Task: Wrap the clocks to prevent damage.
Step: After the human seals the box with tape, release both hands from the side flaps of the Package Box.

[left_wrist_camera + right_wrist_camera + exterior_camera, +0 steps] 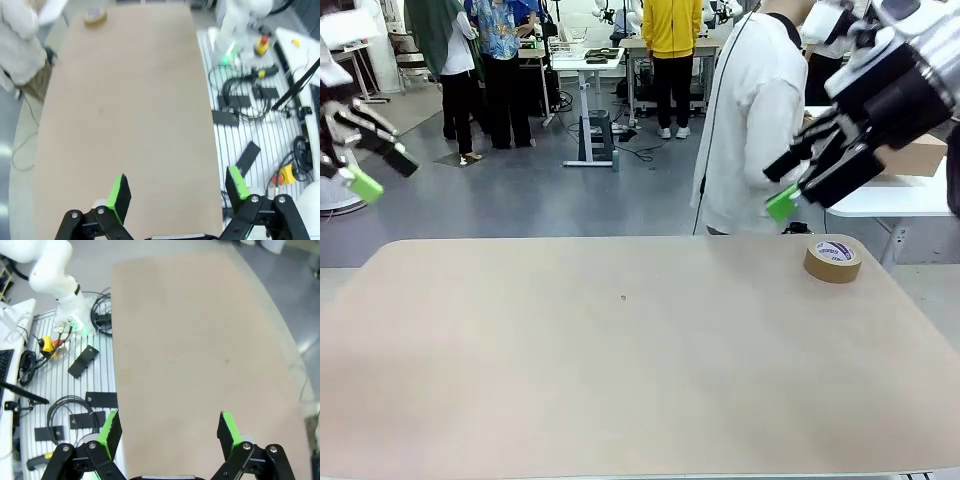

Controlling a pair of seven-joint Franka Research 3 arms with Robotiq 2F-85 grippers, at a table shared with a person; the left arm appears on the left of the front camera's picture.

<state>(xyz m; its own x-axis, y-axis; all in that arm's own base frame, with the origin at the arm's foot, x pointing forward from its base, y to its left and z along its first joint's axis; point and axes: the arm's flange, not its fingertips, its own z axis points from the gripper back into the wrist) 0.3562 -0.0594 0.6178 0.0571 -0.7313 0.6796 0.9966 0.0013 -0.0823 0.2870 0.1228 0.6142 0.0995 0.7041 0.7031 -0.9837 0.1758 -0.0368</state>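
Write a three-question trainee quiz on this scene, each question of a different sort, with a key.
1. True or false: the left gripper holds the tape roll.
2. Multiple choice: where on the table does the tape roll lie in the front view? A) near the robot's left edge B) at the centre C) at the far corner on the robot's right
3. Short answer: how do the jaws of the right gripper stand?

Key
1. False: its jaws are open and hold nothing; the roll lies far off on the table.
2. C, beside the person in white standing at the far side.
3. Open, above the table, with nothing between the green pads.
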